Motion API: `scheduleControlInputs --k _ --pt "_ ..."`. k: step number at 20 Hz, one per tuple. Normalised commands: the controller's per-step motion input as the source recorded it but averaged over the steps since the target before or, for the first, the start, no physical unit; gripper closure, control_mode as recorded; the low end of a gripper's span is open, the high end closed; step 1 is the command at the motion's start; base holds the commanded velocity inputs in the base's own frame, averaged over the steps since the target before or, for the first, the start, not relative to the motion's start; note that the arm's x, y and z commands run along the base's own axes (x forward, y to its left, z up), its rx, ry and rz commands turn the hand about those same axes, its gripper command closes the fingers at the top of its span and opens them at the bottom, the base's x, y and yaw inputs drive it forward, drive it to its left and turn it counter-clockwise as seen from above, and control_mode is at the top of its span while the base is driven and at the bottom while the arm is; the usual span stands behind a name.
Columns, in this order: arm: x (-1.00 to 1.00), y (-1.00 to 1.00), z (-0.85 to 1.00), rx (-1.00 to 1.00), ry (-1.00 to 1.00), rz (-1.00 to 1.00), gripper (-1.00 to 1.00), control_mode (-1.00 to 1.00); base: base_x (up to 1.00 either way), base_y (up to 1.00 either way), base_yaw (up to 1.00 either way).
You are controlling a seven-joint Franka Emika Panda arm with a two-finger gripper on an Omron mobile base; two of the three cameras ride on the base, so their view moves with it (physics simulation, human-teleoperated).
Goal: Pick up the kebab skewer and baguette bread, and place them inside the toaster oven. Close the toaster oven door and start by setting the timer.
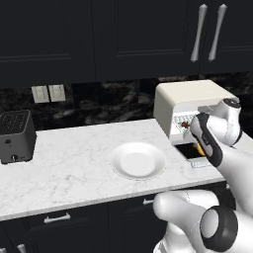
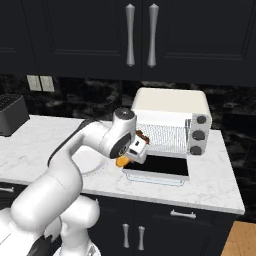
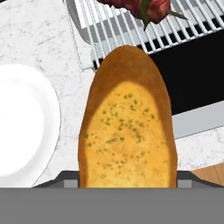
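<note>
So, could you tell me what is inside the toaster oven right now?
The kebab skewer lies on the toaster oven wire rack; the arm hides part of it.

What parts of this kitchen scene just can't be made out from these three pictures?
- Pincer fingertips: in the hand view the baguette bread covers them.
- Kebab skewer: cut off by the hand view's top edge, on the toaster oven rack.
- Toaster oven knobs: markings too small in the right base view; the arm hides them in the left base view.
- Toaster oven door: its left part sits behind the pincer.
</note>
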Motion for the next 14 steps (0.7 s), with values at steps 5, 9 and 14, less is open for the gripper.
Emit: scheduleControlInputs --k 5,9,14 --pt "0.54 -0.77 0.34 0.00 0.02 0.07 1.00 -1.00 0.00 0.00 0.00" --pt "0.73 -0.54 0.32 -0.01 0.01 0.06 1.00 -1.00 0.00 0.00 0.00" --pt "0.29 -0.41 0.08 -0.03 -0.01 0.11 1.00 -1.00 0.00 0.00 0.00"
